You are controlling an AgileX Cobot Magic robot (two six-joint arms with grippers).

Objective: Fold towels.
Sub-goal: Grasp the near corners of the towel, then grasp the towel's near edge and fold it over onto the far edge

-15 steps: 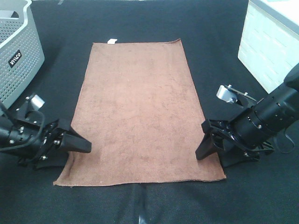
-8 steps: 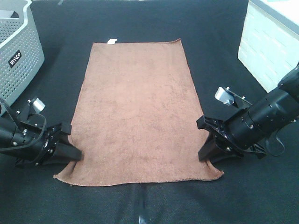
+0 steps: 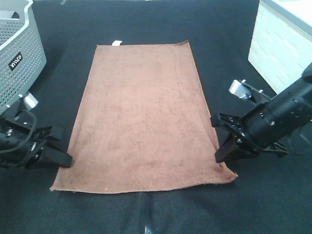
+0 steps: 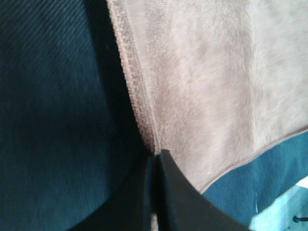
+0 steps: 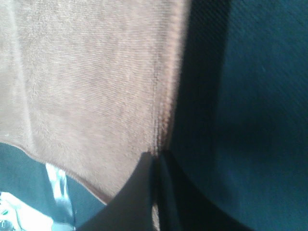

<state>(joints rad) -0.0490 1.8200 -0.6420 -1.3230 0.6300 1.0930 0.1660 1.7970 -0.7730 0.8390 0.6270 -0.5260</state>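
The brown towel point(image 3: 141, 117) lies flat on the black table, its long sides running away from me, with a small white tag point(image 3: 116, 43) at the far left corner. My left gripper point(image 3: 67, 159) is shut on the towel's left edge near the near corner; the left wrist view shows the pinched stitched edge point(image 4: 144, 115) between the closed fingers point(image 4: 166, 192). My right gripper point(image 3: 219, 157) is shut on the towel's right edge near the near right corner; the right wrist view shows the hem point(image 5: 161, 110) held between closed fingers point(image 5: 139, 192).
A grey perforated basket point(image 3: 17, 53) stands at the far left. A white box point(image 3: 280, 46) stands at the far right. The black table cloth point(image 3: 224, 58) surrounds the towel.
Both grippers have closed on the towel's side edges and moved outward, pulling the near end of the towel wider and flatter.
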